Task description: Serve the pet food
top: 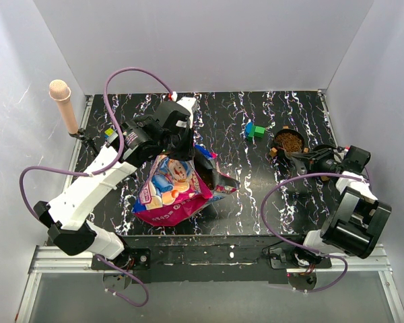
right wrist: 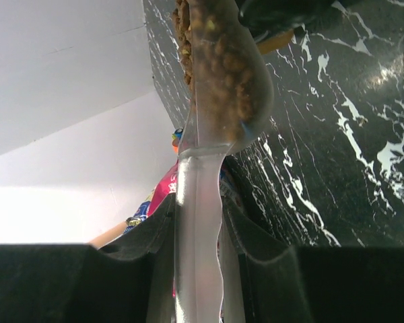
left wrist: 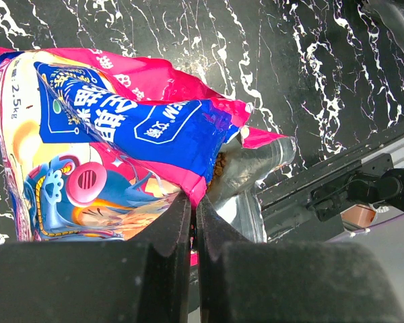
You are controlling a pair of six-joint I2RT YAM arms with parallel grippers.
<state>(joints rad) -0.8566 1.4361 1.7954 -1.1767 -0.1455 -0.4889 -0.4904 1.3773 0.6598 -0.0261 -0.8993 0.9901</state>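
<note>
"2.5kg" printed small and sideways at the left edge of the pet food bag (left wrist: 67, 182), left wrist view. Large white Chinese characters on the blue panel (left wrist: 121, 114), upside down, plus a smaller white-outlined Chinese label beside them, neither clear enough to transcribe.

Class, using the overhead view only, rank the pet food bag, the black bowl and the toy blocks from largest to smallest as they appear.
1. pet food bag, clearly largest
2. black bowl
3. toy blocks, smallest

The scoop (right wrist: 222, 87) is hiding a small part of the bowl (right wrist: 286, 13) from me. The frame edge is cropping the pet food bag (left wrist: 108, 134) in the left wrist view.
</note>
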